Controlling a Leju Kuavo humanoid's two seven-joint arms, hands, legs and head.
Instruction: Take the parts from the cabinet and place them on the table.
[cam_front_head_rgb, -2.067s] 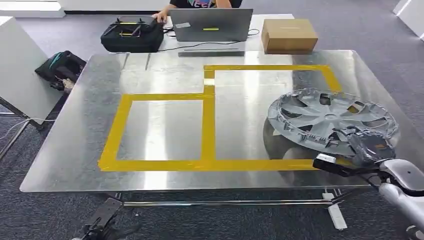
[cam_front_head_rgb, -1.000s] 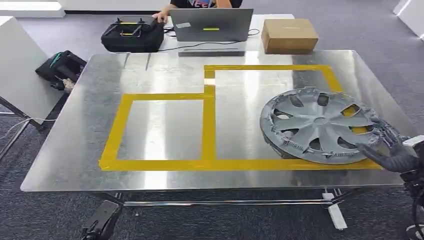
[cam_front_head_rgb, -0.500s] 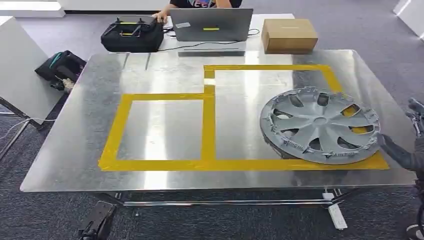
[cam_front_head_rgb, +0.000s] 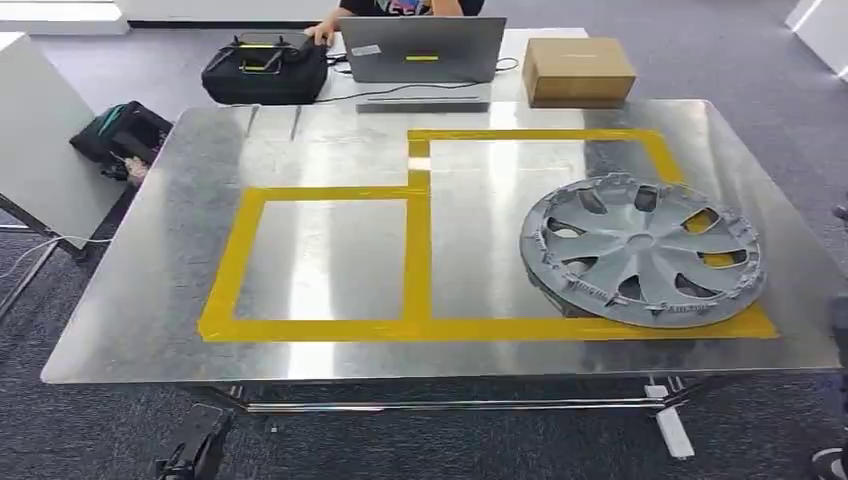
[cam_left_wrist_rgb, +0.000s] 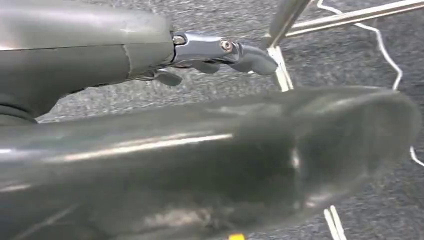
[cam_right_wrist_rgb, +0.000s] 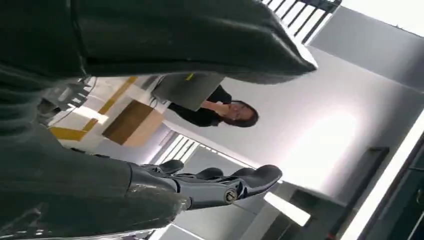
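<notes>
A grey plastic wheel cover (cam_front_head_rgb: 642, 250) lies flat on the steel table (cam_front_head_rgb: 330, 150), inside the right-hand box of yellow tape (cam_front_head_rgb: 418, 250), its near edge over the tape line. Nothing touches it. In the right wrist view my right hand (cam_right_wrist_rgb: 210, 185) is stretched out in the air with its fingers apart and nothing in it, off the table's right side. In the left wrist view my left hand (cam_left_wrist_rgb: 215, 50) hangs over the carpet beside the table legs, fingers extended and holding nothing.
At the table's far edge stand a laptop (cam_front_head_rgb: 422, 48), a cardboard box (cam_front_head_rgb: 578, 70) and a black bag (cam_front_head_rgb: 265, 68), with a person (cam_right_wrist_rgb: 220, 110) seated behind them. A backpack (cam_front_head_rgb: 125, 135) and a white panel (cam_front_head_rgb: 40, 150) are on the left.
My right hand has let go of the wheel cover's near right rim and drawn back to the right, off the table. The cover dropped flat and has since stayed still.
</notes>
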